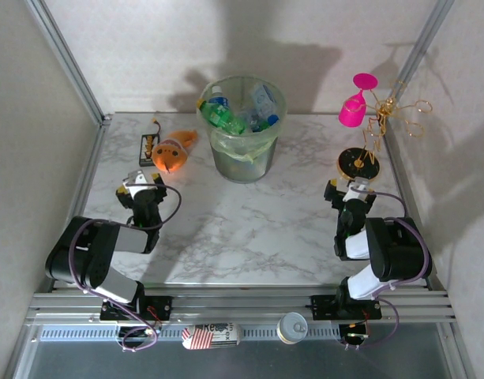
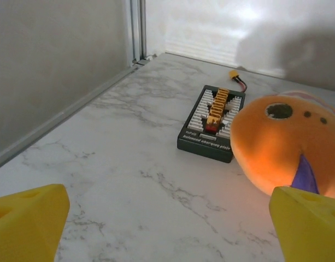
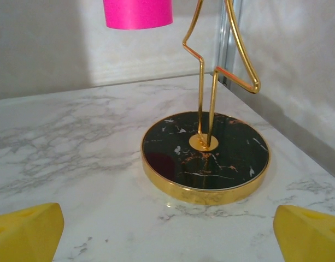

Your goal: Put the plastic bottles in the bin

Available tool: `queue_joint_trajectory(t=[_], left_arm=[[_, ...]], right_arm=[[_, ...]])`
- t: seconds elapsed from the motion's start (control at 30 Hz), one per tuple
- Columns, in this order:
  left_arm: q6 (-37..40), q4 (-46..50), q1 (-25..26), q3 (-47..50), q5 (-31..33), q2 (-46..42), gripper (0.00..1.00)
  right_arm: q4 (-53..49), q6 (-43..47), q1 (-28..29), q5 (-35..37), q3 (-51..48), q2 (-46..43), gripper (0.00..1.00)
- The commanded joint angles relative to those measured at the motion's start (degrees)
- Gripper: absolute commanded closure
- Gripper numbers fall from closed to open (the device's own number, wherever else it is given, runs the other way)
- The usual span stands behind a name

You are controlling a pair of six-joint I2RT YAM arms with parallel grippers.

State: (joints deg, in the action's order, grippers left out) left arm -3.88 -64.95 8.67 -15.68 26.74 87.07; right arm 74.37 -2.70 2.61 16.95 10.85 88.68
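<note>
My left claw (image 1: pixel 139 181) is spread wide and empty, just near of the plush (image 2: pixel 287 144). My right claw (image 1: pixel 355 186) is spread too, empty, near the stand (image 3: pixel 205 164). The bottles (image 1: pixel 240 114) lie in the bin (image 1: pixel 242 162), far centre.

My white marble table (image 1: pixel 249 229) has the bin (image 1: pixel 242 164) standing on it. Just left of the bin there's an orange plush toy (image 1: pixel 172 151), with a black connector board (image 1: pixel 149 148) beyond that. Well right of the bin sits a gold-rimmed stand base (image 1: pixel 358 162).
</note>
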Motion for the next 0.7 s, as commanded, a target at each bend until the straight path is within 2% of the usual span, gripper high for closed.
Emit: queue_joint_trajectory(t=[0.0, 0.03, 0.1, 0.13, 0.37, 0.67], left_arm=[[-1.5, -17.6, -3.6, 5.2, -7.7, 2.8, 0.06], [-2.2, -10.5, -3.5, 4.0, -8.1, 0.6, 0.06], [-1.4, -14.7, -3.2, 4.8, -7.4, 2.0, 0.06], [-1.9, -11.4, -3.1, 4.1, -7.5, 1.0, 0.06], [-1.6, -12.5, -3.0, 4.2, -7.2, 1.5, 0.01], [-1.7, -12.2, -3.2, 4.1, -7.8, 1.5, 0.0]], right_arm=[[3.7, -0.9, -0.3, -1.7, 0.0, 0.4, 0.01], [2.8, -1.0, -0.3, -1.6, 0.2, 0.1, 0.01], [3.6, -0.7, 0.0, -1.0, 0.0, 0.4, 0.01], [3.3, -0.7, 0.1, -0.9, 0.1, 0.3, 0.01], [3.3, -0.8, 0.1, -0.9, 0.1, 0.3, 0.01], [2.6, 0.2, 0.0, -3.6, 0.5, 0.3, 0.01]])
